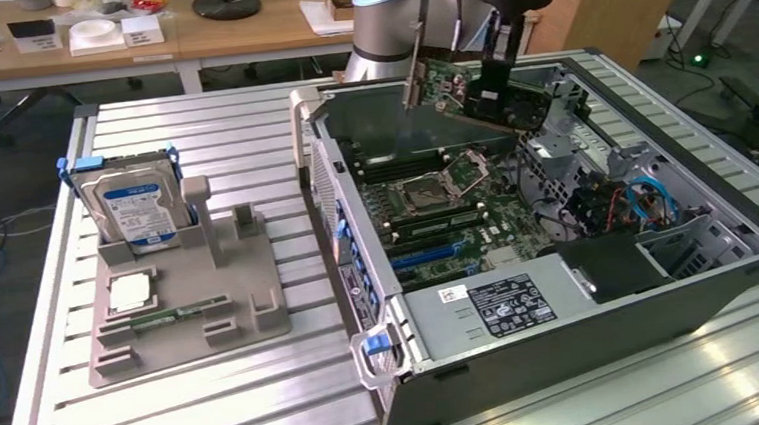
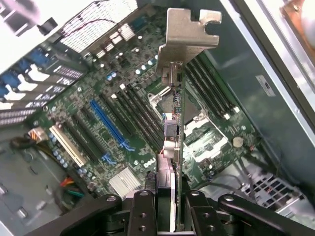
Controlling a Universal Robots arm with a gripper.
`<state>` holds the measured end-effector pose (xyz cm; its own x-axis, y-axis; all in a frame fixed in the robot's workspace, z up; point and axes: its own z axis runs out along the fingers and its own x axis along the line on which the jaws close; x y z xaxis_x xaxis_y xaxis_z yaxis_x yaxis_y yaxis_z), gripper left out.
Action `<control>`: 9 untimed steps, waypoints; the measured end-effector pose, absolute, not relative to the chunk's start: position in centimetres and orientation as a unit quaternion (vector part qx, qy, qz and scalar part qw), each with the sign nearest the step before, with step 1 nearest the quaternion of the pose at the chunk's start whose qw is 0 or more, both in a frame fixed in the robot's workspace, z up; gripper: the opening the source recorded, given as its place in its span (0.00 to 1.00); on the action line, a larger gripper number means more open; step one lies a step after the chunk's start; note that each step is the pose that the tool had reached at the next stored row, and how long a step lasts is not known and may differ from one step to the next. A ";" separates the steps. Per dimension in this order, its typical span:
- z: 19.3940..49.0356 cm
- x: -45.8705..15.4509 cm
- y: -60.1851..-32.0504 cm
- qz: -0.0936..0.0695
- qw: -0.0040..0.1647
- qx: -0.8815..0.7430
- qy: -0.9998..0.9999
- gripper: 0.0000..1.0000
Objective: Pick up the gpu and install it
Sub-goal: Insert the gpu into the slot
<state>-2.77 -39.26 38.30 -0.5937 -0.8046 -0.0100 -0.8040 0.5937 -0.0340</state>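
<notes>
The gpu (image 1: 478,90), a dark green card with a silvery bracket at one end, hangs tilted in the air over the far end of the open computer case (image 1: 589,343). My gripper (image 1: 494,86) is shut on its upper edge. Seen from the wrist, the gpu (image 2: 173,132) runs edge-on away from my gripper (image 2: 170,209), bracket end farthest, with the motherboard (image 2: 113,147) and its blue slot (image 2: 109,127) below it. The card touches nothing in the case.
A grey fixture (image 1: 186,306) left of the case holds a silver hard drive (image 1: 136,209) upright and a narrow memory stick (image 1: 173,313). The case walls, drive cage and cables (image 1: 647,204) crowd the exterior view's right. A wooden desk (image 1: 140,39) stands behind.
</notes>
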 end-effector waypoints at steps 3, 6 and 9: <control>38.3 -2.8 -39.3 -0.013 0.012 -0.474 0.880 0.27; 38.3 -2.8 -39.3 -0.013 0.012 -0.497 0.868 0.27; 38.3 -2.8 -39.3 -0.014 0.012 -0.518 0.855 0.27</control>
